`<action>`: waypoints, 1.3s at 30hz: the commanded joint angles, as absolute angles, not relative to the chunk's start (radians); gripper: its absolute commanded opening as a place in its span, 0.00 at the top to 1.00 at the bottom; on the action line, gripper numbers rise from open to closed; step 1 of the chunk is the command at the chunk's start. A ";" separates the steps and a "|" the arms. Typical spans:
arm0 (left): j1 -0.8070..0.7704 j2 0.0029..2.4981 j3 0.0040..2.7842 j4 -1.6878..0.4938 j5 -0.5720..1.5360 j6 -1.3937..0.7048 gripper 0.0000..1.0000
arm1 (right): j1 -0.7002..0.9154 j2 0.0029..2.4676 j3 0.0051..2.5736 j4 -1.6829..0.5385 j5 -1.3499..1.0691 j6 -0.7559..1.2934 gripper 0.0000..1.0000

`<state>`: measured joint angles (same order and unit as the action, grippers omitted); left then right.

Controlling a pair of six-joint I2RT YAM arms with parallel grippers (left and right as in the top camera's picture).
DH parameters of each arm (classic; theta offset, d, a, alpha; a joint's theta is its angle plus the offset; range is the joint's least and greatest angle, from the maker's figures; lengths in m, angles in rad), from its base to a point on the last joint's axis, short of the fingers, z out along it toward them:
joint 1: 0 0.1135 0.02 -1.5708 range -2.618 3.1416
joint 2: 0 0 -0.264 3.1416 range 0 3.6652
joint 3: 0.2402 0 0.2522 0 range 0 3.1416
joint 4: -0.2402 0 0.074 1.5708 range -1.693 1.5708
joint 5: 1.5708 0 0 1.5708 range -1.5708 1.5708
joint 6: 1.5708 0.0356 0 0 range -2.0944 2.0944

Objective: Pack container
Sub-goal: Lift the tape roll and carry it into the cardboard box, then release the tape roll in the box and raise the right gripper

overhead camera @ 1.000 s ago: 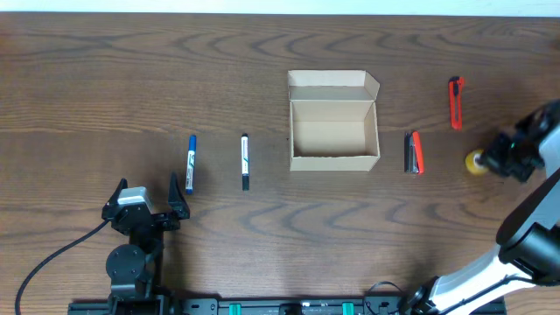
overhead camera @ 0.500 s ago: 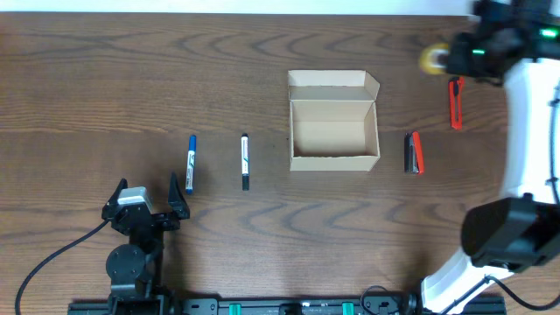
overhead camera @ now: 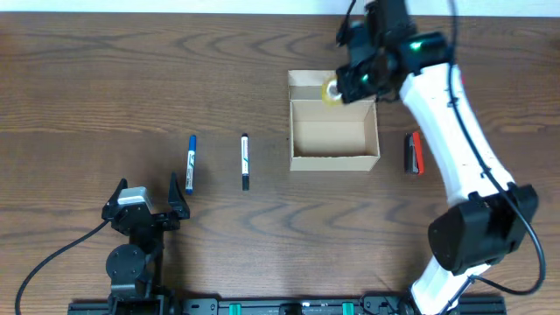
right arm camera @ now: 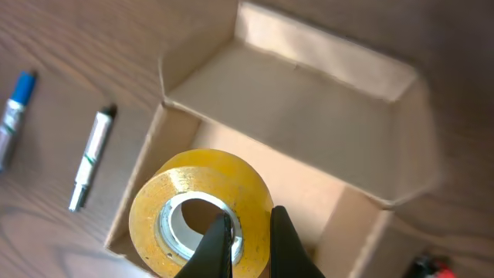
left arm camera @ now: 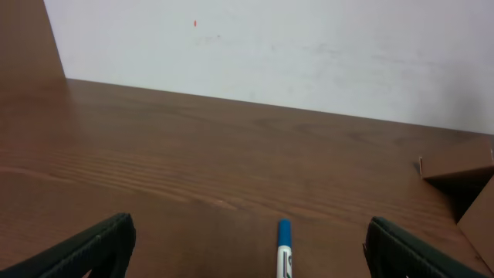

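The container [overhead camera: 334, 158] is an open tan cardboard box at the table's middle, its flap lid folded back at the far side; it fills the right wrist view [right arm camera: 324, 116]. My right gripper [overhead camera: 350, 86] is shut on a yellow tape roll [overhead camera: 332, 92], one finger through its core, and holds it above the box's back edge. In the right wrist view the roll [right arm camera: 185, 189] hangs over the box's inside, held by the fingers [right arm camera: 251, 235]. A blue-capped pen [overhead camera: 190, 162] and a black-capped pen [overhead camera: 245, 161] lie left of the box. My left gripper [overhead camera: 144, 199] is open near the front, in front and to the left of the blue-capped pen [left arm camera: 284, 251].
A red and black object [overhead camera: 413, 152] lies right of the box, partly under my right arm. The blue-capped pen [right arm camera: 15, 108] and black-capped pen [right arm camera: 91, 158] also show in the right wrist view. A white wall stands past the table's far edge.
My right gripper has carried the tape roll from the table's far right side up and leftward to above the box. The red cutter at the right is now hidden. The left arm has not moved.
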<state>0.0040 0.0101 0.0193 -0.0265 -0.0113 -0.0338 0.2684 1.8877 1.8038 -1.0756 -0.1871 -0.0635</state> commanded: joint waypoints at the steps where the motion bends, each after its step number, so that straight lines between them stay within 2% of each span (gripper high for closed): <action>1: 0.007 0.004 0.005 -0.075 -0.026 -0.045 0.05 | 0.284 1.885 1.706 -1.044 -0.168 -0.076 0.99; 17: 0.007 0.004 0.005 -0.075 -0.026 -0.045 0.05 | 0.282 1.897 1.412 -0.850 -0.154 -0.076 0.99; 39: 0.007 0.004 0.005 -0.075 -0.025 -0.045 0.05 | 0.282 1.900 1.336 -0.783 -0.146 -0.076 0.98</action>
<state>0.0040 0.0101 0.0193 -0.0261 -0.0113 -0.0338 0.2794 1.8915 1.3594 -0.7929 -0.1558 -0.0635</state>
